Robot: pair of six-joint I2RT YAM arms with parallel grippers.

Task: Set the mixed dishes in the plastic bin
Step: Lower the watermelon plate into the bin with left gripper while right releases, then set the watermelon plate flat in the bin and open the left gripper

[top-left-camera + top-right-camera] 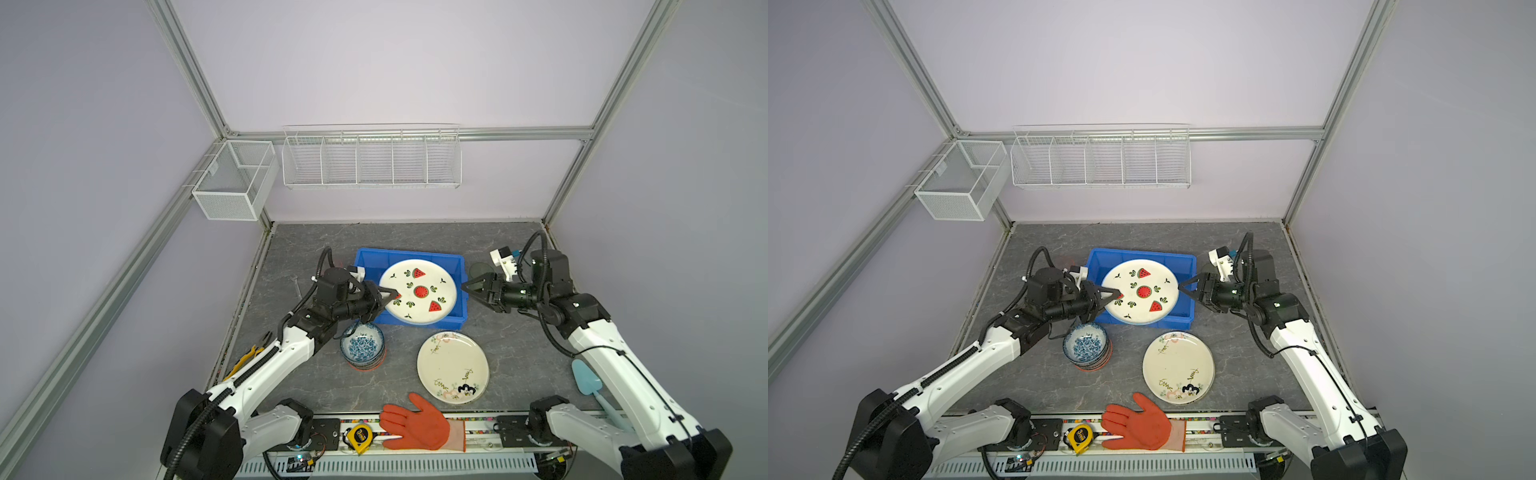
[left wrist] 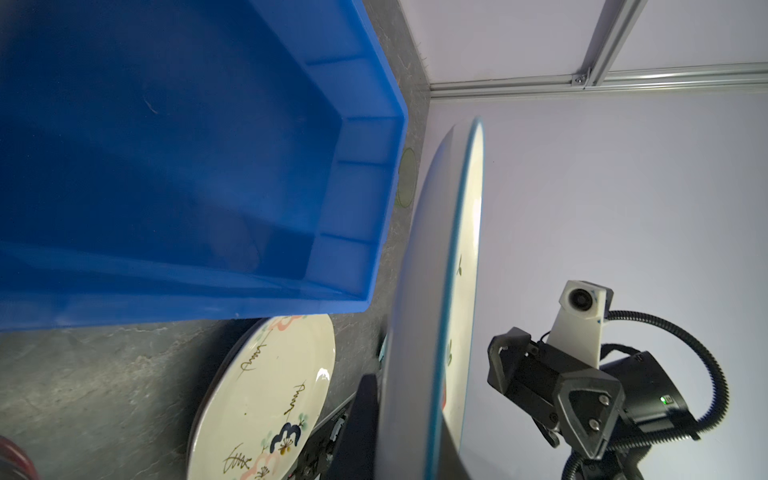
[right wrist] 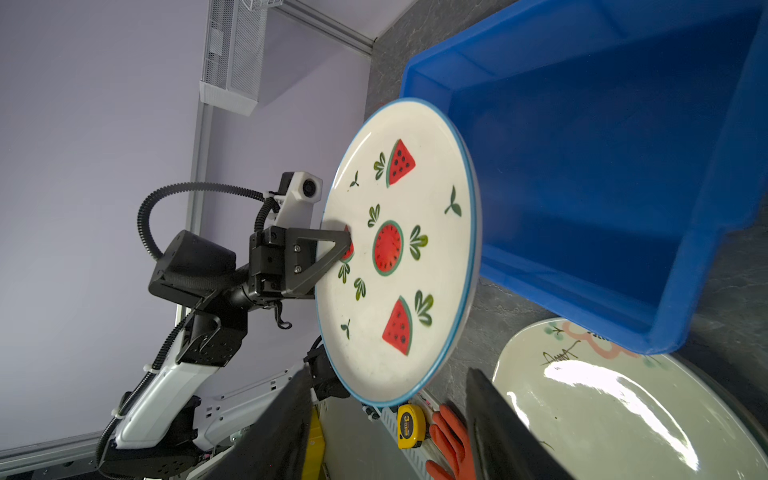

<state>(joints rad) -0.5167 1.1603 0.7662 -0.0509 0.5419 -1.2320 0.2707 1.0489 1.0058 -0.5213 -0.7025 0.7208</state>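
With our right gripper (image 1: 467, 287) spread empty, the watermelon plate (image 1: 419, 309), pinched only by our left gripper (image 1: 392, 296), may tip against the blue bin (image 1: 409, 252).

A plate (image 1: 432, 276) hangs over the bin (image 1: 368, 259) in the middle of the desk (image 1: 519, 374), its left rim in my left jaws and my right jaws parted just off its right rim. In front, a bowl stack (image 1: 362, 344) sits left and a second plate (image 1: 453, 368) right. A tape measure (image 1: 360, 435) and a glove (image 1: 419, 428) lie at the front edge.
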